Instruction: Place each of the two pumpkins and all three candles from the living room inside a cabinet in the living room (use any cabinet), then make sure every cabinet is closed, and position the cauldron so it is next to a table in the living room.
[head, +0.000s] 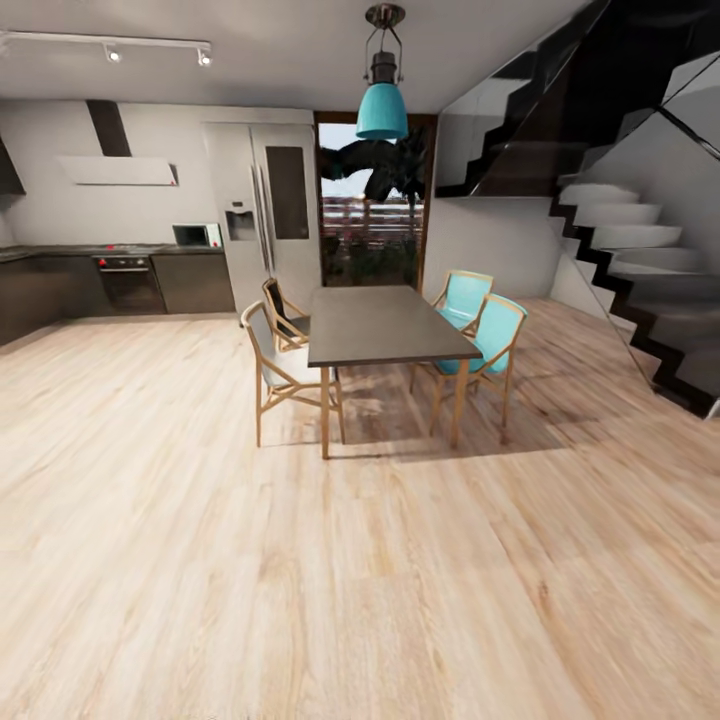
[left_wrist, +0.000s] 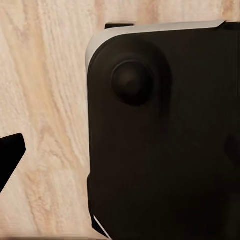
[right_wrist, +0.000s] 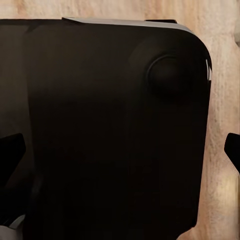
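Right pincer is hanging over the black robot base with its two dark fingertips spreading wide apart and holding nothing. Left pincer is showing one dark fingertip over the wood floor, so I cannot tell if it is wide or narrow. Ahead, a dark dining table is standing on the floor. Two teal chairs are sitting just beside the table on its right, and two more chairs on its left. A teal lamp is hanging above the table. A fridge is standing behind the table, and stairs are climbing well to its right.
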